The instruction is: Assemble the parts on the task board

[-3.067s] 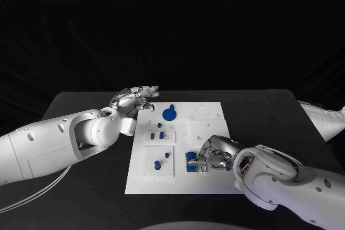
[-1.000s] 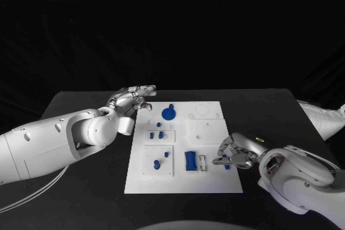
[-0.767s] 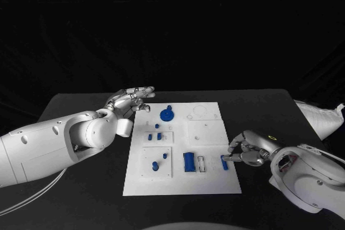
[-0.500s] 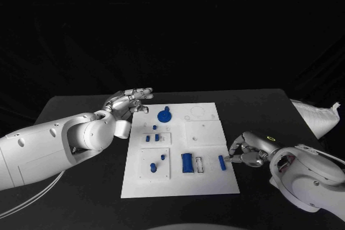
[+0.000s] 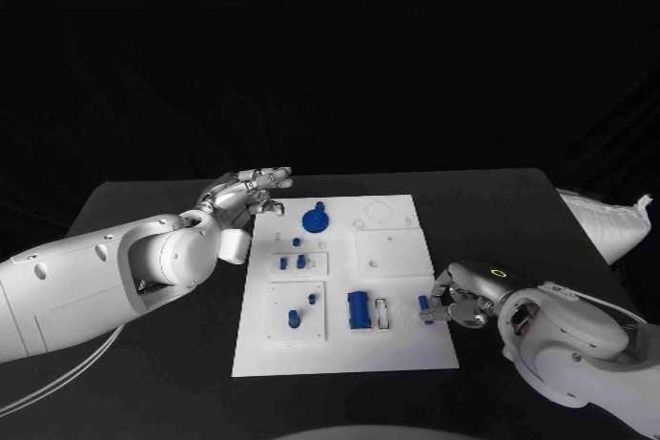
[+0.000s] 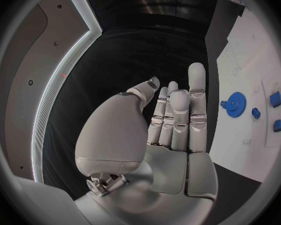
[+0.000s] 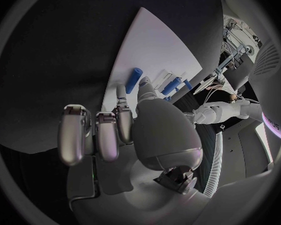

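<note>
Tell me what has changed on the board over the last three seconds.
The right hand has drawn back from the large blue block to the task board's right edge, reaching for a small blue part that lies there. The left hand still hovers open by the blue gear; the parts stayed put.

The task board (image 5: 392, 340), a white rectangular plate, lay flat in the middle of the black table, its long side running away from the robot. A blue gear-shaped part (image 5: 317, 217) sat near its far end. Below that, small blue parts (image 5: 292, 261) stood in a framed square, and two more blue parts (image 5: 302, 307) lay in a larger square panel. A long blue block (image 5: 358, 309) lay lengthwise beside a narrow white slot. A short blue peg (image 5: 426, 308) lay near the board's right edge.
</note>
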Controlling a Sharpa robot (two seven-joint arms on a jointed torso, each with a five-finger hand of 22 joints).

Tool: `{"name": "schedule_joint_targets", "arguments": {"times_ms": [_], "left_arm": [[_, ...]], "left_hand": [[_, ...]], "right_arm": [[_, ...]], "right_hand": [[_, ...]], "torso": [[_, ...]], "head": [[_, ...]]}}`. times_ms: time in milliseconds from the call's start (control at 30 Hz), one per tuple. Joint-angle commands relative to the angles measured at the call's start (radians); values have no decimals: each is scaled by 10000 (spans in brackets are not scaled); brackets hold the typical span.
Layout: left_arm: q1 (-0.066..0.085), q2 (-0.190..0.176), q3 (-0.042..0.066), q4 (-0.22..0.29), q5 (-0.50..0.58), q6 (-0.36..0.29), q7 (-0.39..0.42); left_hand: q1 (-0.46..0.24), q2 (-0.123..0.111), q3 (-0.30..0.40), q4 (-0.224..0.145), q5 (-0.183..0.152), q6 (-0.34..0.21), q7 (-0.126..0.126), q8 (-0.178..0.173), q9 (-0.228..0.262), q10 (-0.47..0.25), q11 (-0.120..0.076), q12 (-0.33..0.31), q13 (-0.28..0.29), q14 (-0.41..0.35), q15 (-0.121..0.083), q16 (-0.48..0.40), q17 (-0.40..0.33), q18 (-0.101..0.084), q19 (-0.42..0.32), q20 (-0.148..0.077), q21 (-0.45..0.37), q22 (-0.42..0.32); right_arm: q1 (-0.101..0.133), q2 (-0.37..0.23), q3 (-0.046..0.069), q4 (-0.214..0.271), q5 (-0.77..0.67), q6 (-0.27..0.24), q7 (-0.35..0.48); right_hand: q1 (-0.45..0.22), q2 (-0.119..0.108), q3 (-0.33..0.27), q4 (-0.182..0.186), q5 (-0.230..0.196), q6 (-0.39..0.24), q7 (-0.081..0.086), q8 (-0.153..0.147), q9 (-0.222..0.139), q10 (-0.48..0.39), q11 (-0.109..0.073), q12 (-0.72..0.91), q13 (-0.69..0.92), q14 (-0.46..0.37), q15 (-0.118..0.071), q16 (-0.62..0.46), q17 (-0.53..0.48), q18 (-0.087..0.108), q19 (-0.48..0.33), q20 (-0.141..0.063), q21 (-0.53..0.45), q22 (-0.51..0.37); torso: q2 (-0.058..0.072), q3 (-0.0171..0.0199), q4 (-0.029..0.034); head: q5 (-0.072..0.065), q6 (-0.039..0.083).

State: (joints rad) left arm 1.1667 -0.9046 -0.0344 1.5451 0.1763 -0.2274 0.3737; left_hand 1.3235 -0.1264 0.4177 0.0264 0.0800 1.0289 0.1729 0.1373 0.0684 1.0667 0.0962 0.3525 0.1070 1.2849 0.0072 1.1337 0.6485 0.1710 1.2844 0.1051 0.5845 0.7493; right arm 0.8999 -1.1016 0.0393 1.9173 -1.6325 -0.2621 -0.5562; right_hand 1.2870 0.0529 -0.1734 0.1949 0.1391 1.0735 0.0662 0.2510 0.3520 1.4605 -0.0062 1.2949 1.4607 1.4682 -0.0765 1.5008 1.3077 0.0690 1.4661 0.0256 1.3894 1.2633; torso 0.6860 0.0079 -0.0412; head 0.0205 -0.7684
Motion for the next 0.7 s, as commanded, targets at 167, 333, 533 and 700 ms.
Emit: {"name": "schedule_joint_targets", "arguments": {"times_ms": [167,333,533,700], "left_arm": [[-4,6,5,21,-31,190,36],[-5,1,5,24,-31,191,29],[-5,-11,5,31,-31,198,21],[-5,-25,5,40,-31,190,11]], "left_hand": [[1,69,-58,-13,56,-69,-21,45,-7,-70,-10,67,14,-65,23,1,-15,108,59,19,-61,-15],[1,69,-58,-13,56,-69,-21,45,-7,-70,-10,67,14,-65,23,1,-15,108,59,19,-61,-15],[1,69,-58,-13,56,-69,-21,45,-7,-70,-10,67,14,-65,23,1,-15,108,59,19,-61,-15],[-7,68,-66,-10,53,-72,-17,47,-7,-76,-7,75,14,-69,25,-1,-26,107,59,19,-63,-17]], "right_arm": [[-36,183,1,-117,-600,571,-131],[-65,390,0,-229,-901,757,-149],[-125,622,-4,-381,-1583,1334,-188],[-162,765,-8,-437,-2242,1903,-191]], "right_hand": [[518,126,305,-191,-22,134,-21,-199,-65,44,-87,-44,-912,768,-62,16,1255,-56,49,-33,46,31],[1125,261,837,-522,-631,182,-40,-392,-150,32,-114,-67,-902,769,-91,18,1268,-59,48,-66,45,40],[1552,156,1387,-860,-820,253,-25,-592,-247,0,-104,-125,-911,772,-87,28,1297,-66,51,-74,55,70],[1797,-32,1884,-1192,-851,319,33,-799,-362,-20,-65,-143,-895,772,-48,29,1312,-81,57,-33,83,136]], "torso": [[-2,-6,-14],[2,1,-7],[4,-3,-1],[2,-4,-10]], "head": [[10,-19],[20,-33],[45,-64],[62,-68]]}}
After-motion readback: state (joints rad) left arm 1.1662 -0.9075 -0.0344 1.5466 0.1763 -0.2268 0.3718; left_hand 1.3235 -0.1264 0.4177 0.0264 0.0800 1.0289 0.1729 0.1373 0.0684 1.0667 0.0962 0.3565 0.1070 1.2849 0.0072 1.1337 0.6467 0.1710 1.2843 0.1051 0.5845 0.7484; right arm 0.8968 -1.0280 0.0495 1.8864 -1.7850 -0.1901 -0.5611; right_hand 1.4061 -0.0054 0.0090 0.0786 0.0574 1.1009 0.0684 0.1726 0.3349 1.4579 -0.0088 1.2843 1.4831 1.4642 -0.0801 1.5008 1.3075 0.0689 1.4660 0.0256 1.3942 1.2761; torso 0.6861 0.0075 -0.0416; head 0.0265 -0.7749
